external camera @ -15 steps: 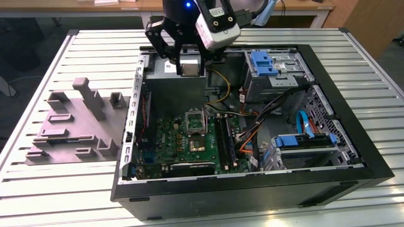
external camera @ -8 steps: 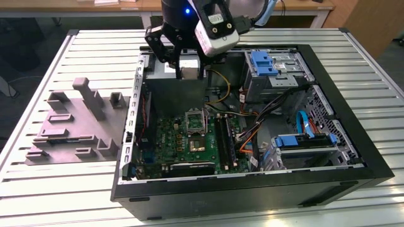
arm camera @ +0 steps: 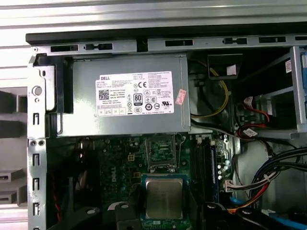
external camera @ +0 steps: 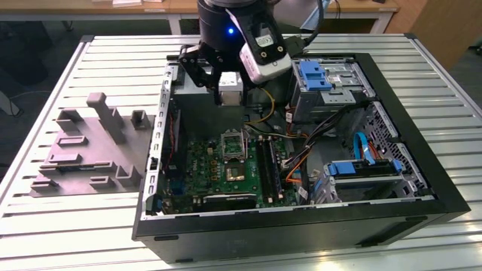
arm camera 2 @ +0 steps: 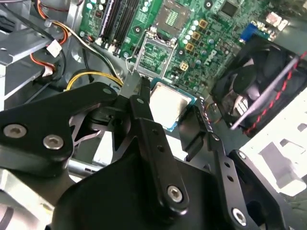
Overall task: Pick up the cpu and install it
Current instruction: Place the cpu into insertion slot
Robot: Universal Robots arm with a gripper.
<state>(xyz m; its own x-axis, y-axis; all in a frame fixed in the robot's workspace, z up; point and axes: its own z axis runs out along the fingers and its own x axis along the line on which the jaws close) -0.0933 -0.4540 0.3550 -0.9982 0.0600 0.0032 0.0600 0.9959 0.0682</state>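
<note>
The cpu [arm camera 2: 168, 104] is a small flat square chip with a pale silvery top and a thin green rim. My gripper [arm camera 2: 170, 109] is shut on it, one black finger [arm camera 2: 144, 98] at each side. The first wrist view has the cpu [arm camera: 164, 199] hanging just short of the open metal-framed socket [arm camera: 160, 154] on the green motherboard. In the exterior view my gripper [external camera: 228, 93] hangs inside the open computer case with the cpu [external camera: 229, 84], above and behind the socket [external camera: 233, 144].
A grey moulded tray [external camera: 83, 152] lies on the slatted table at the exterior view's left. In the case [external camera: 421, 169] are a silver power supply [arm camera: 120, 100], memory slots [external camera: 267, 164], a black fan [arm camera 2: 259, 86], blue-tabbed drive cages [external camera: 316, 76] and loose cables [external camera: 301, 152].
</note>
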